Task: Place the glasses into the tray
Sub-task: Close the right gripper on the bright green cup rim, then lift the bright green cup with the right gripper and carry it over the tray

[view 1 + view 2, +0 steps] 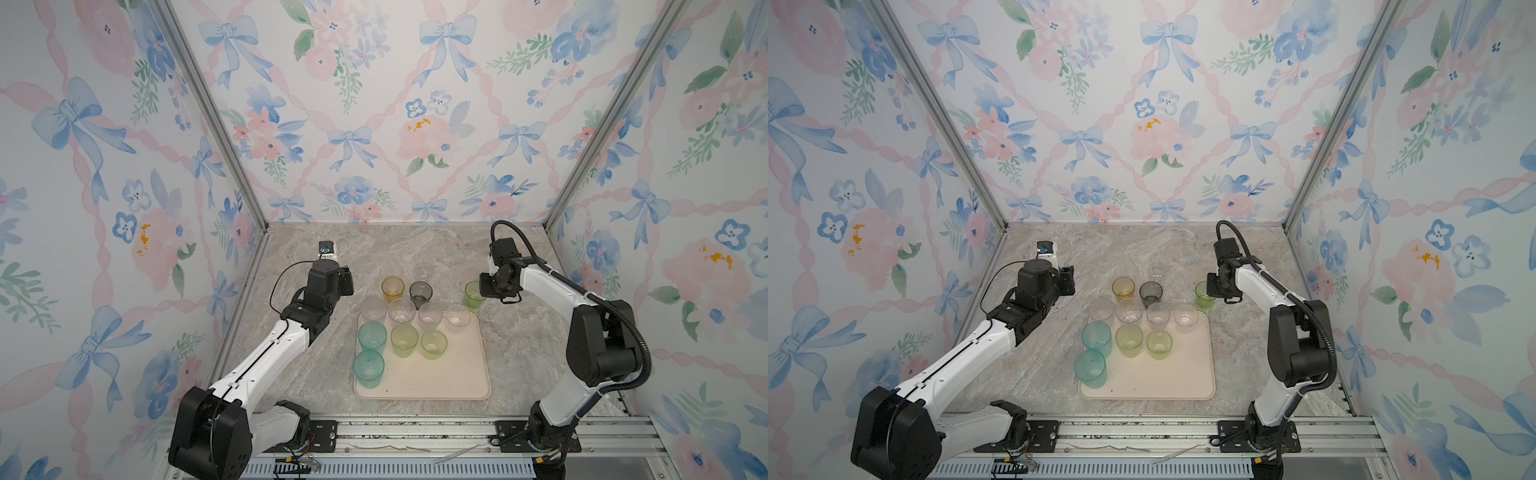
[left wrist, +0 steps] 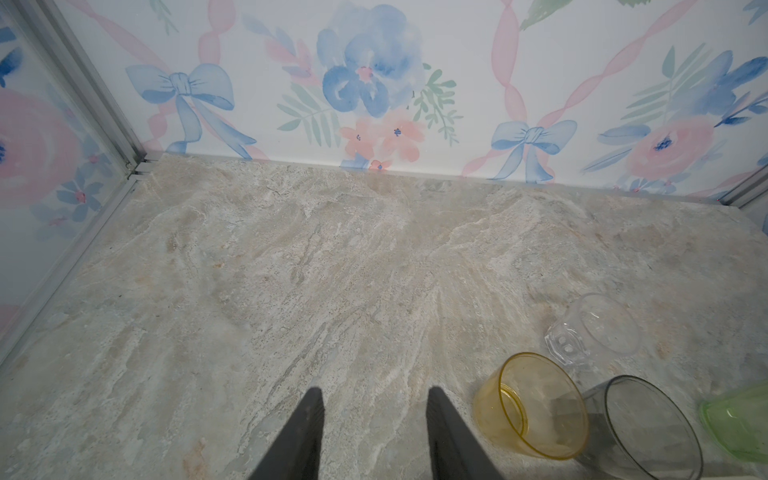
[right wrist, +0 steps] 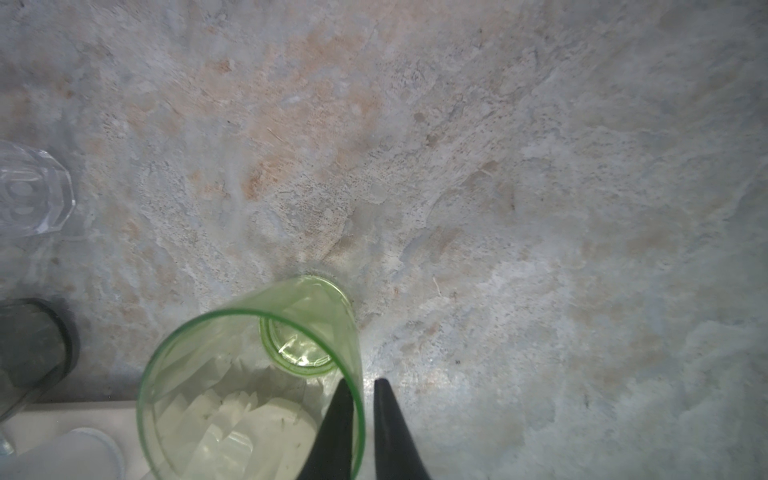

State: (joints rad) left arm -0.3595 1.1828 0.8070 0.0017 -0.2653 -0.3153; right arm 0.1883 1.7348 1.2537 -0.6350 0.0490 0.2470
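Right hand (image 3: 362, 382) is straddling the rim of the green glass (image 3: 232, 374), fingers (image 3: 332, 436) nearly together; we cannot tell whether it is gripping. Left hand (image 2: 375, 390) is hanging released above the desk (image 2: 291, 270).

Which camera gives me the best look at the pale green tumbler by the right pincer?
Right wrist: the pale green tumbler is large at the lower left, its wall between the fingers of the right pincer. Both top views show it small, partly hidden by that pincer. Left wrist catches only an edge.
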